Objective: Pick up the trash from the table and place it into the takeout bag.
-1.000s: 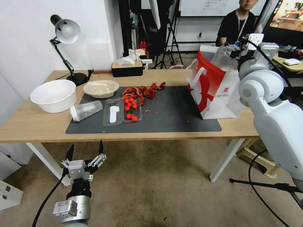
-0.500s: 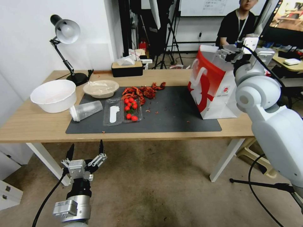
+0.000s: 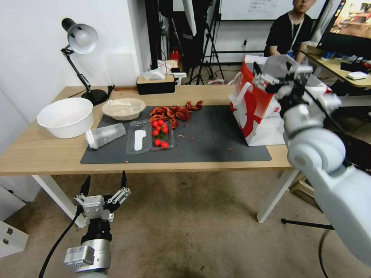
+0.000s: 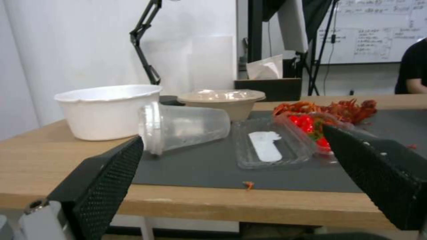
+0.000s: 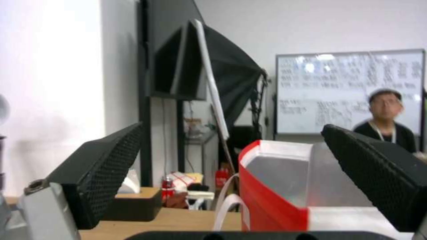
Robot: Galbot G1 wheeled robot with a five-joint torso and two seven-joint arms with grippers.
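Clear plastic cup (image 3: 105,135): on its side along the table's left half, nearest the wide-open, empty left gripper (image 3: 103,184); right gripper (image 3: 275,73), open and empty, by the takeout bag (image 3: 258,112).

Legible text: none. Big boxy red-and-white paper takeout bag (image 3: 259,112): small red round logo with tiny print beneath, unreadable. White wall-mounted whiteboard (image 5: 347,90): handwritten rows, too blurred to read.

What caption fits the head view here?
Right gripper open, raised beside the takeout bag; left gripper open, low before the table.
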